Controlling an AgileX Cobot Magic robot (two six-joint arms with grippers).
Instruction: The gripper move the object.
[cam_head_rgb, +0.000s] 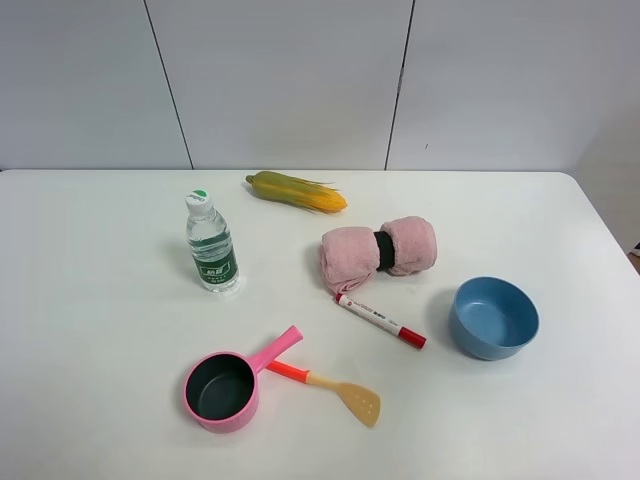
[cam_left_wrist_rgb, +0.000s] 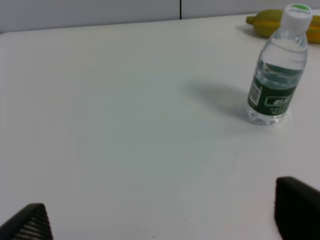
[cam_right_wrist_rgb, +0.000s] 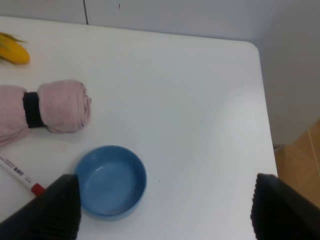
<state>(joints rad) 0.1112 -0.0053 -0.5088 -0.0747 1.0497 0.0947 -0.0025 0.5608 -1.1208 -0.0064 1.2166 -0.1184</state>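
- Nearest edge of white table (cam_head_rgb: 90, 400): pink saucepan (cam_head_rgb: 222, 389), handle toward centre; orange-handled wooden spatula (cam_head_rgb: 330, 386) just beside it, handle end close against pan handle, contact unclear.
- Mid table: marker pen (cam_head_rgb: 380, 320), white barrel, red cap, lying flat on a diagonal, cap end pointing toward blue bowl (cam_head_rgb: 494, 318). Nothing touching pen. Bare end close to rolled pink towel (cam_head_rgb: 378, 254) w/ black band.
- Left of centre: water bottle (cam_head_rgb: 211, 243), upright, green label, white cap.
- Far side: corn cob (cam_head_rgb: 297, 191), lying flat, near back wall.
- No arm visible in high view.
- Left gripper (cam_left_wrist_rgb: 165, 212): finger tips only, at corners of wrist view, spread wide, holding nothing; bottle & corn ahead.
- Right gripper (cam_right_wrist_rgb: 167, 207): fingers spread wide, empty; above bowl, pen's cap end just in shot, towel beyond.
- Step, as judged: approach not yet begun; pen untouched.
- Next move calls for: right arm prob. better placed. Shift over pen, turn wrist so fingers straddle barrel across its length, descend to table, pinch mid-barrel. Watch bowl rim & towel either side.
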